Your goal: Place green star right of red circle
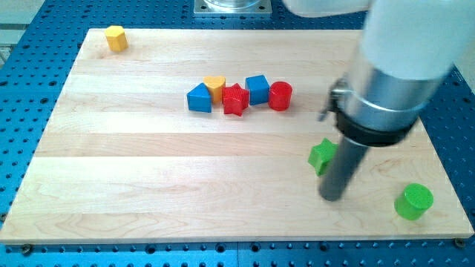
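The green star (321, 155) lies on the wooden board at the view's right, partly hidden by my rod. My tip (332, 198) rests on the board just below and right of the star, touching or nearly touching it. The red circle (280, 96) is a red cylinder at the right end of a row of blocks near the board's middle top. It is above and to the left of the star, well apart from it.
Left of the red circle stand a blue cube (257, 89), a red star (235, 99), a yellow heart (214, 87) and a blue triangle (199, 98). A green cylinder (413, 202) sits at bottom right, a yellow hexagon (115, 37) at top left. The board's edge (237, 242) runs along the bottom.
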